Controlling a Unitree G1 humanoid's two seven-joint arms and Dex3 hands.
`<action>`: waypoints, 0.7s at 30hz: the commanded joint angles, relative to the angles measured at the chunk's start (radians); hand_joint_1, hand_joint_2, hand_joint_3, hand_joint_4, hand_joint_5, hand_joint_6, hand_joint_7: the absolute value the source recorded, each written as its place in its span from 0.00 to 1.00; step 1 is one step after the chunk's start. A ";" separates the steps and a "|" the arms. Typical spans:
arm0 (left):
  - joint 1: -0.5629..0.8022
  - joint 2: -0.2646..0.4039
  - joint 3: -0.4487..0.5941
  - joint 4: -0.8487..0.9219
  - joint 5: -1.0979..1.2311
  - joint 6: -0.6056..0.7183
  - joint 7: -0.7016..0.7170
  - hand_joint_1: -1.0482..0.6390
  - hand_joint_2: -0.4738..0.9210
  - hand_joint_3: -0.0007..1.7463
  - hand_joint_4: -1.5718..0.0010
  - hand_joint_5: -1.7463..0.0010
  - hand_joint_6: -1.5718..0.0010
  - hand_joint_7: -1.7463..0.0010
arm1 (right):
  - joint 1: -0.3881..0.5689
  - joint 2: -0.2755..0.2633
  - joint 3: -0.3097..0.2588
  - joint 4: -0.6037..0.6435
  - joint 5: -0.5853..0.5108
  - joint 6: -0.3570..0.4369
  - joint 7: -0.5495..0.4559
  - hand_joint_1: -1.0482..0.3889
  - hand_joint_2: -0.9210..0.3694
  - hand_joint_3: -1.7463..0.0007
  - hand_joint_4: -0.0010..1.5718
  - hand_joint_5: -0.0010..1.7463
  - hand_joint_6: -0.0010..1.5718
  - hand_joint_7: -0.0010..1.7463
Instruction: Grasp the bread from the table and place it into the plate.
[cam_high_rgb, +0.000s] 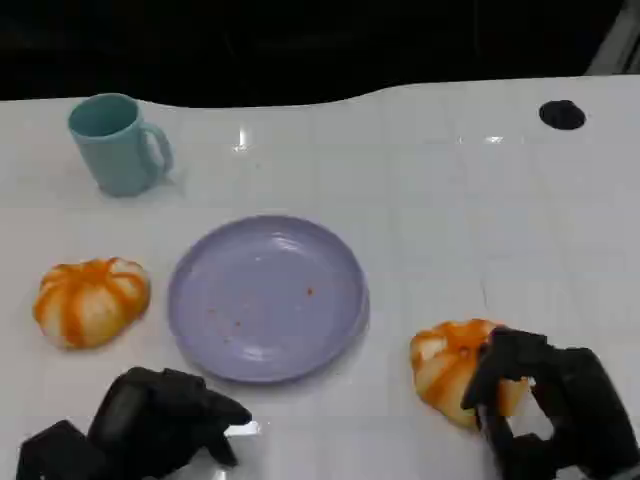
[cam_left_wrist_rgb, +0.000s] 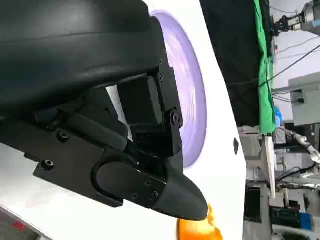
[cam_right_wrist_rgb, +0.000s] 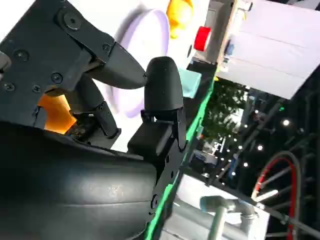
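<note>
Two orange-and-white breads lie on the white table. The one near the front right, the right bread (cam_high_rgb: 448, 362) (cam_right_wrist_rgb: 54, 114) (cam_left_wrist_rgb: 198, 231), has my right hand (cam_high_rgb: 555, 410) (cam_right_wrist_rgb: 125, 90) above its right side, with fingers over its top and its near edge, holding nothing. The left bread (cam_high_rgb: 90, 300) (cam_right_wrist_rgb: 180, 15) sits by itself to the left of the plate. The round purple plate (cam_high_rgb: 268, 297) (cam_left_wrist_rgb: 192, 100) (cam_right_wrist_rgb: 145, 45) lies in the middle with only a few crumbs on it. My left hand (cam_high_rgb: 150, 420) (cam_left_wrist_rgb: 140, 150) rests at the front left and holds nothing.
A teal mug (cam_high_rgb: 120, 145) (cam_right_wrist_rgb: 191, 82) stands at the back left. A small black disc (cam_high_rgb: 561, 114) (cam_left_wrist_rgb: 235, 145) lies at the back right. The table's far edge runs along a dark background. A red object (cam_right_wrist_rgb: 202, 37) shows beyond the table.
</note>
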 joint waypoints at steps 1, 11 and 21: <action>-0.001 0.014 0.003 -0.003 -0.002 0.015 0.001 0.00 1.00 0.05 0.16 0.42 0.00 0.85 | 0.014 -0.001 -0.016 -0.028 0.000 -0.021 -0.025 0.61 0.62 0.03 0.61 0.97 0.60 0.79; -0.003 0.015 0.003 0.003 0.002 0.004 0.004 0.00 1.00 0.05 0.16 0.42 0.00 0.86 | 0.019 -0.001 -0.009 -0.051 0.013 -0.001 -0.030 0.61 0.64 0.01 0.61 0.98 0.59 0.81; 0.000 0.012 0.002 -0.005 0.003 0.006 0.007 0.00 1.00 0.05 0.16 0.42 0.00 0.85 | 0.009 -0.014 -0.022 -0.050 0.003 -0.024 -0.038 0.62 0.63 0.01 0.60 0.96 0.58 0.80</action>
